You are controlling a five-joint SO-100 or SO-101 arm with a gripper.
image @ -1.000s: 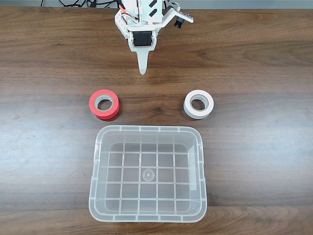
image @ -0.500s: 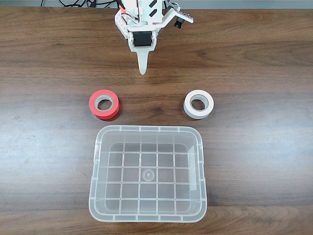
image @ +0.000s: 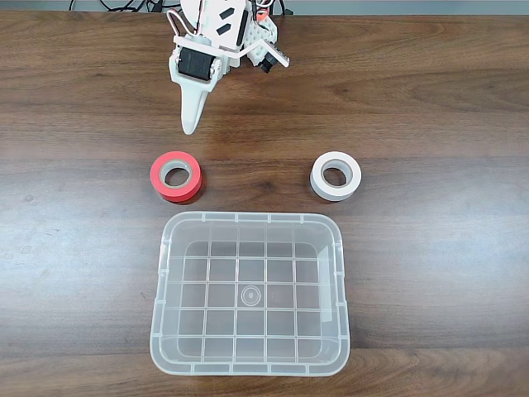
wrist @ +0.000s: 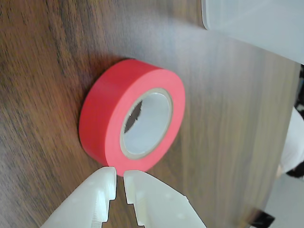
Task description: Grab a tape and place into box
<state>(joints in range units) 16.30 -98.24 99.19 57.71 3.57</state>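
The red tape lies flat on the wooden table, left of and just behind the box, a clear bin with a grid bottom and nothing in it. My gripper hangs behind the tape, apart from it, its white tip pointing down toward the roll. In the wrist view the tape sits right beyond my gripper, whose two white fingertips are nearly together with nothing between them. A corner of the box shows at the top right of that view.
A white tape roll lies to the right of the red one, also just behind the box. The arm's base stands at the table's back edge. Bare wood surrounds the box on both sides.
The arm has swung left in the fixed view, carrying the gripper tip from the table's middle to a spot just behind the red tape. The tapes and box have not moved.
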